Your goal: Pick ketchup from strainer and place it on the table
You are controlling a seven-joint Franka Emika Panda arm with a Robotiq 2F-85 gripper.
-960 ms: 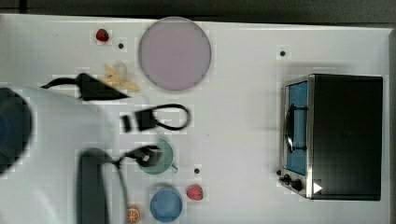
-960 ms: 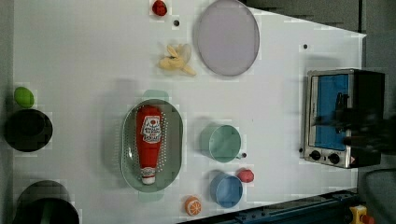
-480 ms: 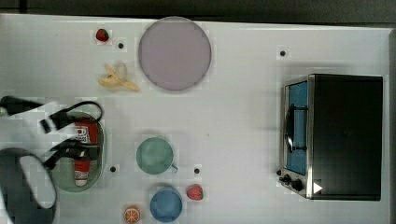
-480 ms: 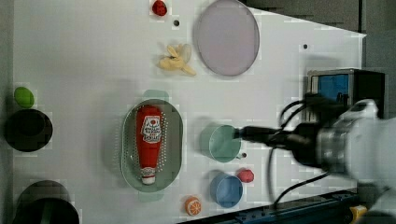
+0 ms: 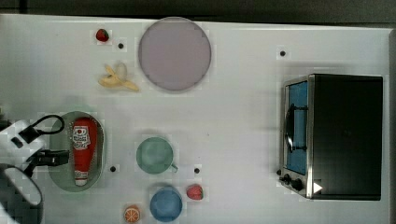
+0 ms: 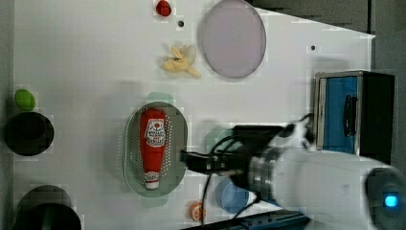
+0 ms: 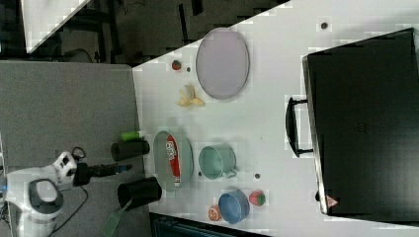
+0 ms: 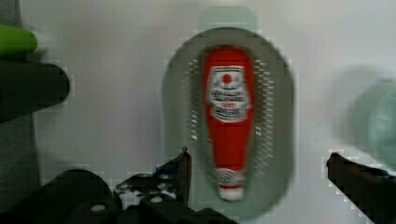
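Note:
The ketchup (image 5: 84, 148) is a red bottle with a white cap, lying lengthwise in the pale green strainer (image 5: 99, 140) on the white table (image 5: 243, 121). The left view shows the ketchup (image 6: 152, 143) and the strainer (image 6: 178, 139) too. My gripper (image 5: 63, 157) hovers at the strainer's edge on the top view's left. In the left view my gripper (image 6: 191, 160) reaches in from the right. In the wrist view my gripper (image 8: 258, 157) is open, its fingers (image 8: 184, 168) standing wide on either side of the ketchup (image 8: 229, 116) near its cap, holding nothing.
A green cup (image 5: 155, 155), a blue bowl (image 5: 166, 204), a strawberry (image 5: 194, 192) and an orange half (image 5: 132, 214) sit close to the strainer. A banana (image 5: 116, 78), a lilac plate (image 5: 174, 53) and a black toaster oven (image 5: 336, 135) lie farther off. Dark cylinders (image 6: 28, 133) stand on the table at its edge.
My arm has swung across the table from over the green cup to the strainer's side. The ketchup and strainer have not moved.

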